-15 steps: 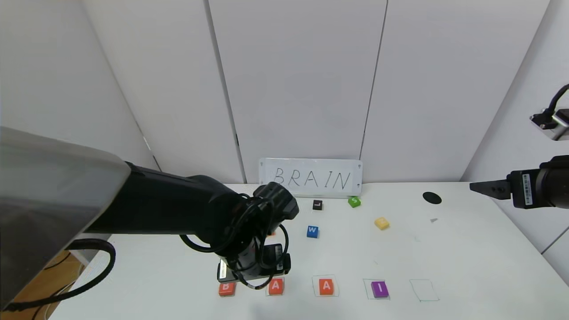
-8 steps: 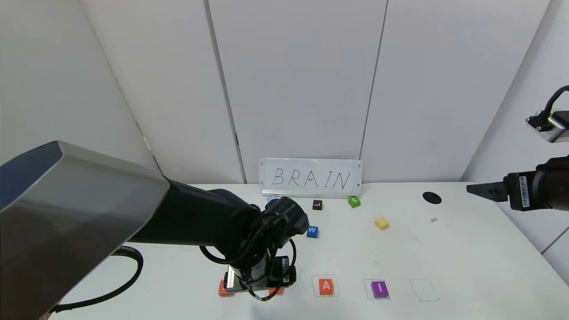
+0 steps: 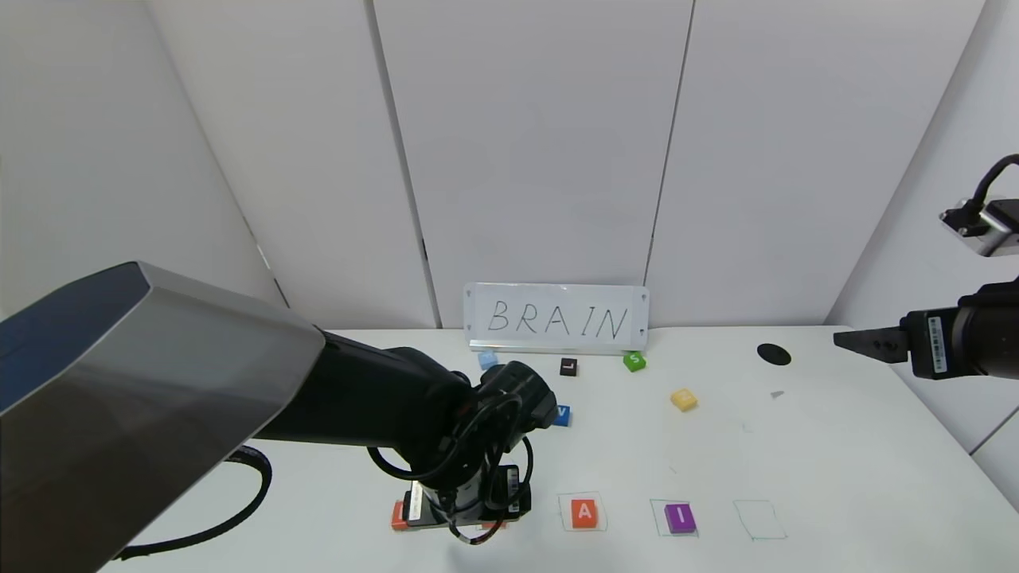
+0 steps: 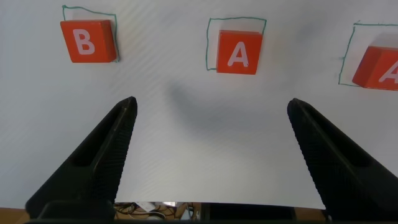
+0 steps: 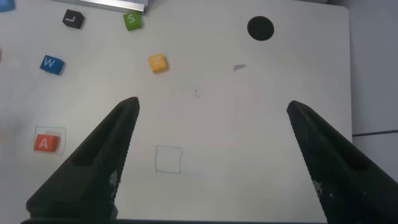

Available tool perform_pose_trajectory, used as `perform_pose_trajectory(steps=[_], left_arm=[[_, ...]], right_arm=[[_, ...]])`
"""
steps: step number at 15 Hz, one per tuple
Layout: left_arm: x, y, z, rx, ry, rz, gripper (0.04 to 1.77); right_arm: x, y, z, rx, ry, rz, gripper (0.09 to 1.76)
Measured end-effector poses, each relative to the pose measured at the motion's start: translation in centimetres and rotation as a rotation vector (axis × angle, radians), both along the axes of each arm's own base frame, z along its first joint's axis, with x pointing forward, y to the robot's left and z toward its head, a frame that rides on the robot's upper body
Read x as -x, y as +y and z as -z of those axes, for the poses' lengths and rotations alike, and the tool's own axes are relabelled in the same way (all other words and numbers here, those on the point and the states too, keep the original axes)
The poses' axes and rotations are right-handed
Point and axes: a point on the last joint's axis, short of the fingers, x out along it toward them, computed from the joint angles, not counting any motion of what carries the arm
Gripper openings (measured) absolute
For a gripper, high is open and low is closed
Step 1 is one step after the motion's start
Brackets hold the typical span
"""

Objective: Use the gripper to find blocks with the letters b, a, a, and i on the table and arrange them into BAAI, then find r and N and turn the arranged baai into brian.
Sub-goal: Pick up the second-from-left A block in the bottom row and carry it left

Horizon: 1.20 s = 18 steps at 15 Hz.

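Jaws: left gripper (image 4: pixel 208 155) spread wide, holding nothing, low centre-left of head view over the front row | right gripper (image 5: pixel 211 162) spread, empty, at right edge, raised | blocks: B (image 4: pixel 87 40), A (image 4: pixel 237 52), A (image 3: pixel 585 512), I (image 3: pixel 680 517) in green squares along the bottom of the table (image 3: pixel 836 446) | N (image 3: pixel 684 399) right of centre | R not visible.

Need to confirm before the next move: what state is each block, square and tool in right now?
B block: flat in its green square, free.
First A block: in its square, free.
Second A block: in its square, free.
I block: in its square.
Fifth green square: unfilled.
Yellow block: loose on the table.
Left tool: open, above the B and first A.
Right tool: open, raised at the table's right side.
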Motion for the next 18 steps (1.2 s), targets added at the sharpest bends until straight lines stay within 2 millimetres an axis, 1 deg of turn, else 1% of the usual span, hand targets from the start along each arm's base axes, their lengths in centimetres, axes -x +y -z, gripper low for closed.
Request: perform_pose_trajectory(steps=[4, 12, 14, 18], left_arm=[[-0.3, -0.6, 0.5, 0.003, -0.049, 0.002, 1.72], [-0.5, -1.0, 2.0, -0.025, -0.037, 0.005, 1.72], [-0.9, -1.4, 2.3, 0.005, -0.073, 0.004, 1.72], [-0.9, -1.5, 3.0, 0.0, -0.069, 0.004, 1.72]], right_arm=[[0.1, 0.1, 0.1, 0.001, 0.003, -0.006, 1.71], [0.1, 0.4, 0.2, 0.001, 0.006, -0.014, 1.71], [0.2, 0.4, 0.2, 0.002, 0.005, -0.015, 1.71], [0.2, 0.3, 0.1, 0.001, 0.004, -0.013, 1.71]])
